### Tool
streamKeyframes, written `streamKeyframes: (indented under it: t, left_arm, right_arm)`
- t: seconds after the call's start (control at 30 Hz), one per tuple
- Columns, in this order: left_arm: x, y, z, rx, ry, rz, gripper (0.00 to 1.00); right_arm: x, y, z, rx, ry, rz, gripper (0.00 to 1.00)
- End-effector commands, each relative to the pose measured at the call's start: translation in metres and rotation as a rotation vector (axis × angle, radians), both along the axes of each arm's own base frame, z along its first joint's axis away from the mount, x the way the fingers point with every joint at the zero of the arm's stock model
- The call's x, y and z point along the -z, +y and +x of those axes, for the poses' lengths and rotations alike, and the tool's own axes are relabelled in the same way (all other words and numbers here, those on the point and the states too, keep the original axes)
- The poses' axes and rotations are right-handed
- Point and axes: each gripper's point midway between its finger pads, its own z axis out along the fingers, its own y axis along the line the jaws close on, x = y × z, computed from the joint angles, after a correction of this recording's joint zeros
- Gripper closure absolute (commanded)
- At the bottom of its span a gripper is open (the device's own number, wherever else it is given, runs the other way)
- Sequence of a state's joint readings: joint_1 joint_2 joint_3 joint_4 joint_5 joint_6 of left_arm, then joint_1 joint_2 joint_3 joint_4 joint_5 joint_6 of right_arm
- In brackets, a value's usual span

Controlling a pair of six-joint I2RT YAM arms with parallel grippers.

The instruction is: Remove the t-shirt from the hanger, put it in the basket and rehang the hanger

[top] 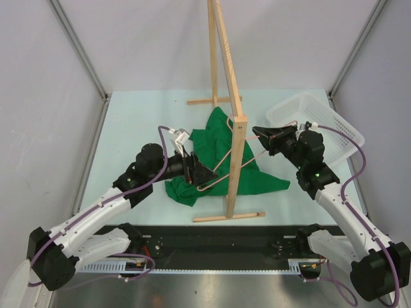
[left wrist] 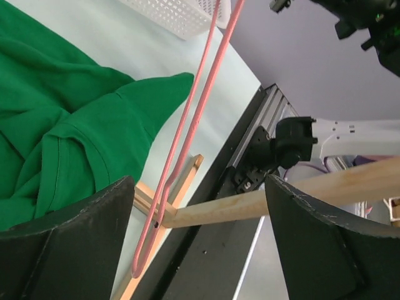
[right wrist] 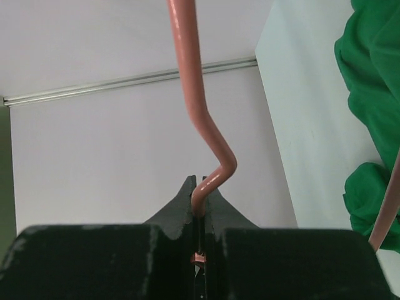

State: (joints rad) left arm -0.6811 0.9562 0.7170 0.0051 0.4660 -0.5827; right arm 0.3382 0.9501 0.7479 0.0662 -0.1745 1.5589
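From above, we see the crumpled bright green cloth t-shirt on the pale table, the thin pink wire hanger across it. Left wrist: our left gripper stands released. Right wrist: our right gripper clenches the hanger.

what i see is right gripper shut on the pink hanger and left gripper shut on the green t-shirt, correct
Not quite: the left gripper stands open, not shut on the t-shirt, as the left wrist view shows. The right gripper is shut on the hanger.
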Motion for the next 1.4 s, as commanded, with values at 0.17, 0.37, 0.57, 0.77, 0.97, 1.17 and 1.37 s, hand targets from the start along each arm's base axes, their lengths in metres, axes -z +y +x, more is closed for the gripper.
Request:
streamKeyframes:
  t: [0.17,0.37,0.57,0.77,0.97,1.17,1.37]
  left_arm:
    - [0.002,0.005,-0.012,0.068,-0.060,0.040,0.21]
    - [0.007,-0.006,-0.007,0.093,-0.044,0.020,0.28]
    - [0.011,-0.017,-0.007,0.121,-0.025,0.011,0.51]
    - [0.011,-0.017,-0.005,0.110,-0.018,0.010,0.89]
    - [0.010,-0.005,0.011,0.026,0.036,0.046,1.00]
    - [-0.007,0.011,0.034,-0.044,0.052,0.027,1.00]
    - [-0.045,0.037,0.075,-0.157,0.031,-0.024,1.00]
  right_arm:
    - [-0.032,0.004,-0.008,-0.042,-0.078,0.082,1.00]
    - [-0.034,0.003,-0.011,-0.041,-0.080,0.092,1.00]
    - [-0.032,0.005,-0.012,-0.052,-0.080,0.121,1.00]
    - [-0.026,0.005,-0.015,-0.061,-0.090,0.115,0.98]
    - [-0.021,0.000,-0.017,-0.052,-0.118,0.008,0.37]
    - [-0.029,-0.012,-0.024,-0.052,-0.153,-0.156,0.13]
    - [-0.053,-0.051,-0.043,0.092,-0.194,-0.362,0.00]
